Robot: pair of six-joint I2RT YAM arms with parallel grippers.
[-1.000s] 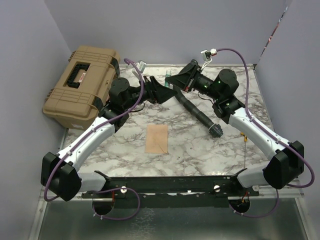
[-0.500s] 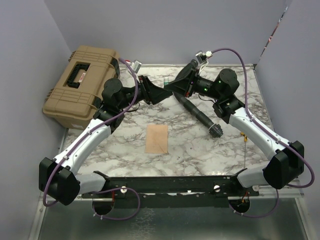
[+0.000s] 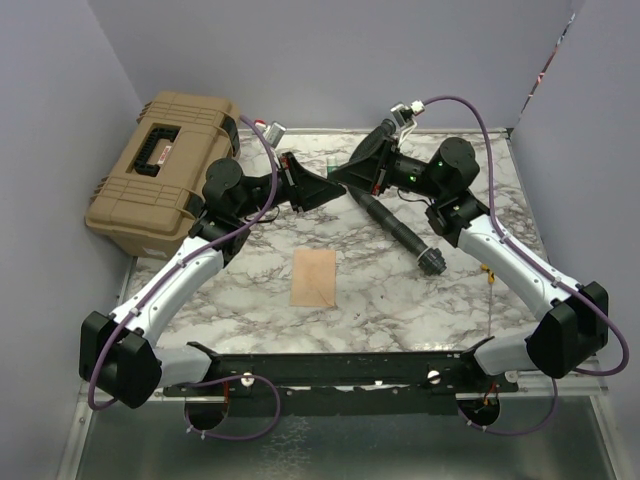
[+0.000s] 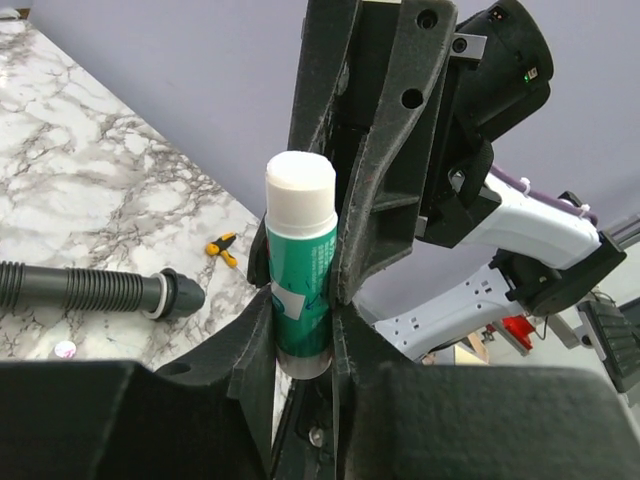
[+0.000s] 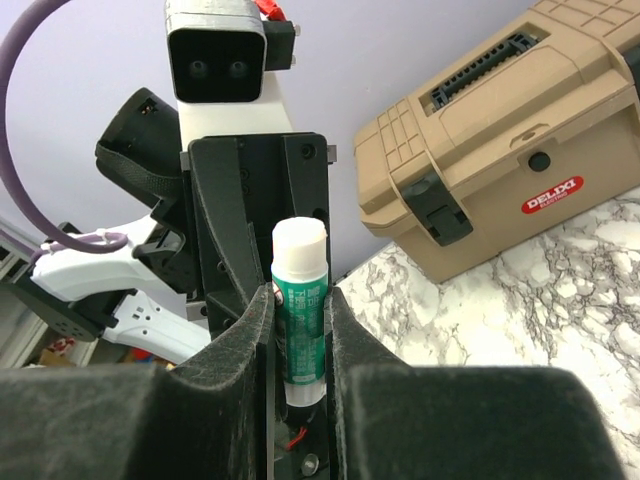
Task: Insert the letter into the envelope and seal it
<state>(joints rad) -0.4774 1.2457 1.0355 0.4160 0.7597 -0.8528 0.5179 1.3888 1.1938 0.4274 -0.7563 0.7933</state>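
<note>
the envelope (image 3: pixel 313 278) lies flat on the table (image 3: pixel 400 290), below both grippers and back toward the arm bases, its long axis running near to far. whether the letter is inside i cannot tell. the left gripper (image 4: pixel 303 340) and right gripper (image 5: pixel 300 330) meet in the air beyond it, each pinching the same upright glue stick (image 4: pixel 300 250) from opposite sides. the envelope sits slightly to the left gripper's side, so that arm looks nearer.

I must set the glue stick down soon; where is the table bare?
Bare marble lies between the envelope and the left arm, and between the envelope and the hose. Crowded at the rear, where the left gripper and right gripper meet.
</note>
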